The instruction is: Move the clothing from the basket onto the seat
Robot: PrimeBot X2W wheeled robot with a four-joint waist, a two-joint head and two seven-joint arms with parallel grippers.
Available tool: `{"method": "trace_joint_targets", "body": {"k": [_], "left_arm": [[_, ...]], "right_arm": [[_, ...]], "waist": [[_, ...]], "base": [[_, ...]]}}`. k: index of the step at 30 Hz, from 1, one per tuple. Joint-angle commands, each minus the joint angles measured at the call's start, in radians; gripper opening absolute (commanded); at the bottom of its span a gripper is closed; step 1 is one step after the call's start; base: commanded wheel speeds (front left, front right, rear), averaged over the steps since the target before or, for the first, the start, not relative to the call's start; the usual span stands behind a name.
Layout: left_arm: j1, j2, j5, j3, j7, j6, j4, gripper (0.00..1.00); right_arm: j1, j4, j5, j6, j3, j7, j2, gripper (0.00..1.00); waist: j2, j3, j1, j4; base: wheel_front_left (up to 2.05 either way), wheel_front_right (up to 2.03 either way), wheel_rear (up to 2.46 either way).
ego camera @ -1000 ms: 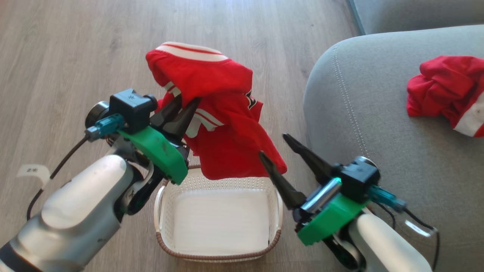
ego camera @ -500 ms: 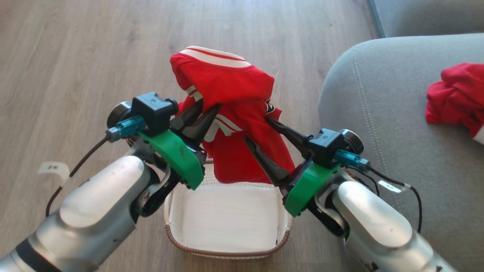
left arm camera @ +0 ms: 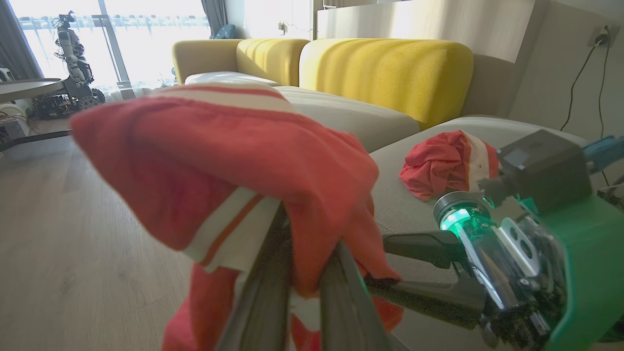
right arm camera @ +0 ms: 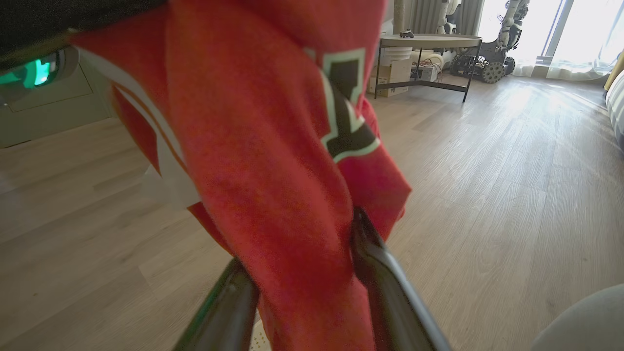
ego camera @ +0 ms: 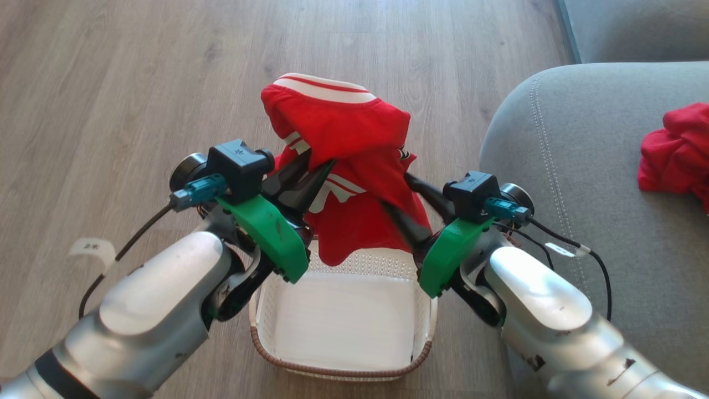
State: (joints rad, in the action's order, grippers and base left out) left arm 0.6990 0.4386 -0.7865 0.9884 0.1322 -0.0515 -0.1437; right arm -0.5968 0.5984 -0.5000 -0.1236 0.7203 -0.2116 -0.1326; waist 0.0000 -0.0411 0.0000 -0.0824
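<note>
A red garment of the clothing (ego camera: 343,122) with white striped trim hangs above the basket (ego camera: 332,370), whose white bottom is bare. My left gripper (ego camera: 320,158) is shut on the garment's left side; in the left wrist view the cloth (left arm camera: 234,161) drapes over its fingers. My right gripper (ego camera: 394,189) stands open with its fingers on either side of the garment's right lower edge. In the right wrist view the fabric (right arm camera: 273,161) fills the gap between its fingers (right arm camera: 385,282). A second red garment (ego camera: 673,155) lies crumpled on the grey seat (ego camera: 581,183) to the right.
Wooden floor (ego camera: 111,100) surrounds the basket, with a white paper label (ego camera: 91,249) at the left. A yellow sofa back (left arm camera: 390,73) rises behind the seat. A round side table (right arm camera: 429,41) and another robot (right arm camera: 492,63) stand far off by the windows.
My right gripper has swung in from the lower right to the hanging garment, and its fingers now straddle the cloth. The left grip is unchanged. The head camera has shifted.
</note>
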Motion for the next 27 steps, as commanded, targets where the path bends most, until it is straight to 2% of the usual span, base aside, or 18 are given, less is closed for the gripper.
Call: {"method": "trace_joint_targets", "body": {"k": [1,14,23,24,25,26,27], "left_arm": [[0.072,0.017,-0.001,-0.05,0.007,0.002,0.021,0.0],[0.065,0.025,-0.013,-0.052,0.013,-0.003,0.012,0.0],[0.05,0.038,-0.017,-0.056,0.024,-0.014,0.013,0.0],[0.048,0.041,-0.018,-0.057,0.023,-0.016,0.014,0.2],[0.046,0.043,-0.019,-0.058,0.023,-0.019,0.015,0.45],[0.045,0.045,-0.02,-0.058,0.022,-0.021,0.017,0.96],[0.043,0.046,-0.021,-0.059,0.02,-0.024,0.02,1.0]], "right_arm": [[-0.041,-0.018,-0.008,-0.007,0.007,-0.017,0.018,0.0],[-0.062,0.011,-0.06,-0.007,0.028,-0.049,0.013,0.0],[0.018,-0.189,-0.029,-0.007,-0.11,-0.05,-0.015,0.0],[0.03,-0.207,-0.024,-0.007,-0.123,-0.05,-0.018,0.0],[0.041,-0.225,-0.018,-0.007,-0.136,-0.05,-0.019,0.0],[0.051,-0.241,-0.012,-0.007,-0.151,-0.05,-0.021,0.0],[0.061,-0.256,-0.009,-0.007,-0.165,-0.05,-0.022,0.0]], "waist": [[0.0,0.001,0.0,-0.002],[0.0,0.002,0.0,0.0],[0.0,-0.002,0.0,0.011],[0.0,-0.002,0.0,0.014],[0.0,-0.002,0.0,0.017],[0.0,-0.003,0.0,0.02],[0.0,-0.002,0.0,0.023]], "base": [[0.0,0.0,0.0],[0.0,0.0,0.0],[0.0,0.0,0.0],[0.0,0.0,0.0],[0.0,0.0,0.0],[0.0,0.0,0.0],[0.0,0.0,0.0]]}}
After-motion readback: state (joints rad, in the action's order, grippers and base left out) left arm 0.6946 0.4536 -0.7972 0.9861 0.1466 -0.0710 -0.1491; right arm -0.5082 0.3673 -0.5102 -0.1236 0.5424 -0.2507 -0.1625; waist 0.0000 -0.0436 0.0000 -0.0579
